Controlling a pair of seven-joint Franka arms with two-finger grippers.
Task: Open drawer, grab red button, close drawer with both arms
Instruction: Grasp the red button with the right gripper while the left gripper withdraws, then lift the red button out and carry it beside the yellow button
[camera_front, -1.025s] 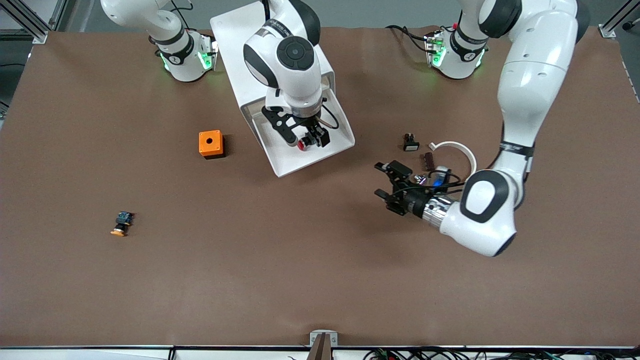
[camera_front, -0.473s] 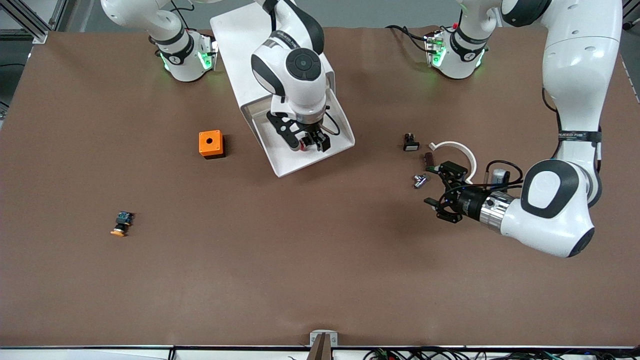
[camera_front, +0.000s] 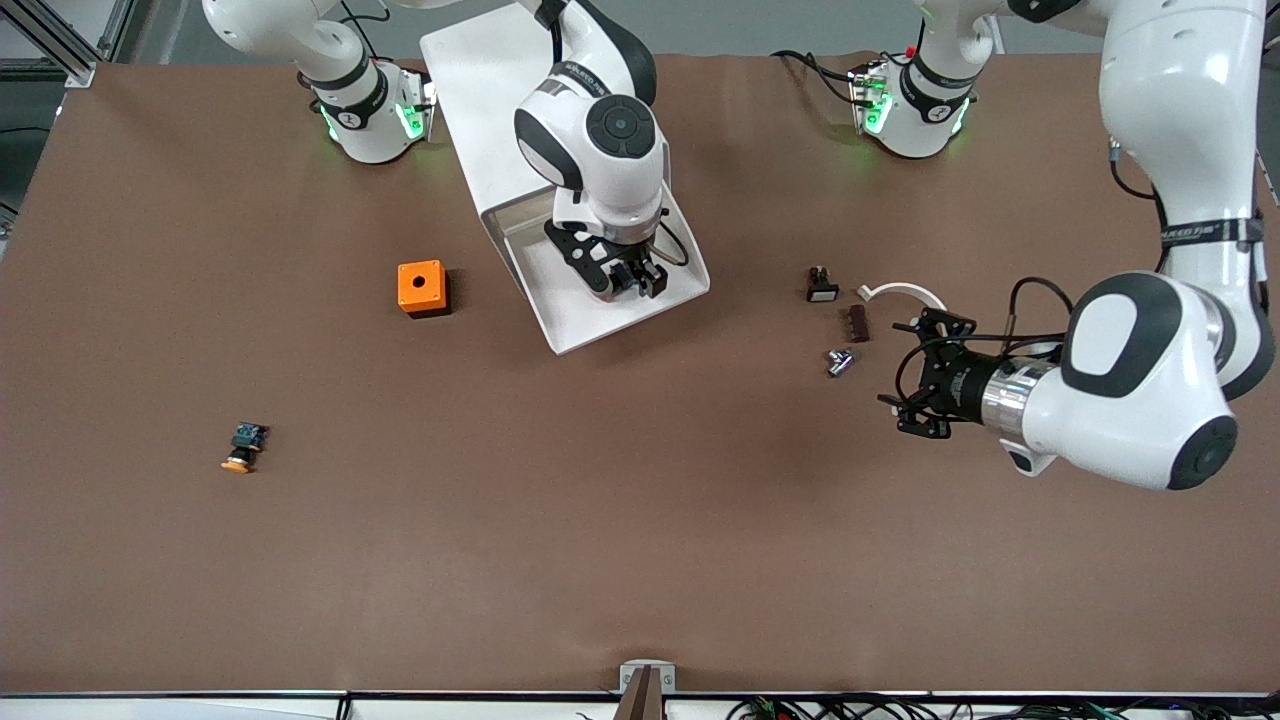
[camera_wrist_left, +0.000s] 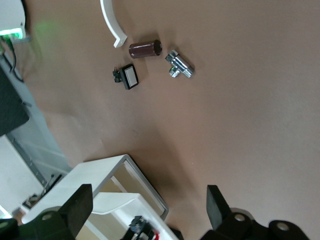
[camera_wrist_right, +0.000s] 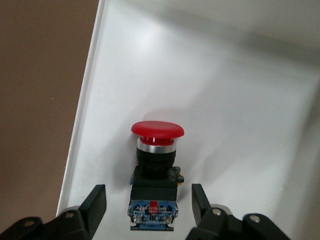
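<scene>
The right gripper (camera_wrist_right: 149, 205) is down in the open drawer (camera_front: 580, 315), fingers apart around the button (camera_wrist_right: 154, 172) lying there, while the left gripper (camera_front: 915, 375) moves open over the table (camera_front: 600, 520).

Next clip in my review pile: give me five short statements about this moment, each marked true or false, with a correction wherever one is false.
1. The drawer is pulled out. True.
2. The red-capped button lies on the bare table. False: it lies inside the drawer.
3. The right pincer has a finger on each side of the button's body, not yet touching it. True.
4. The left pincer grips the metal fitting. False: it is open and holds nothing, over the table beside the fitting.
5. The orange box sits inside the drawer. False: it sits on the table beside the drawer, toward the right arm's end.
</scene>
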